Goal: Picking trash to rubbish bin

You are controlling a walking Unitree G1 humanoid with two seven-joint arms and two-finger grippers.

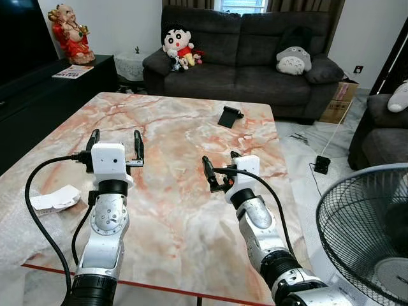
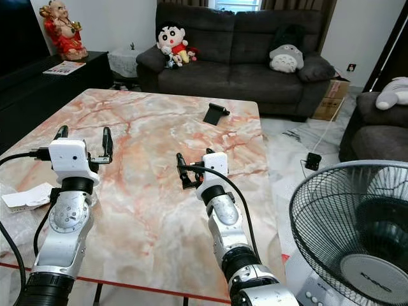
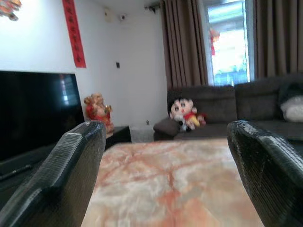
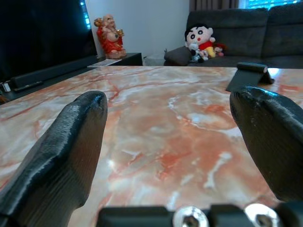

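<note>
A piece of white crumpled paper trash [image 1: 56,199] lies at the left edge of the pink marble table [image 1: 172,210], beside my left arm. A small black object [image 1: 229,116] rests near the table's far right side and also appears as the black object [image 4: 248,75] in the right wrist view. My left gripper [image 1: 115,141] is held above the table's left part, open and holding nothing. Over the middle of the table my right gripper [image 1: 220,160] points left, open as well, with only bare marble between its fingers [image 4: 71,146].
A dark sofa [image 1: 255,64] with plush toys stands beyond the table. A standing fan [image 1: 366,236] is close at the right front. A black TV cabinet [image 1: 38,95] runs along the left. A cardboard box [image 1: 338,102] and a cable lie on the floor at the right.
</note>
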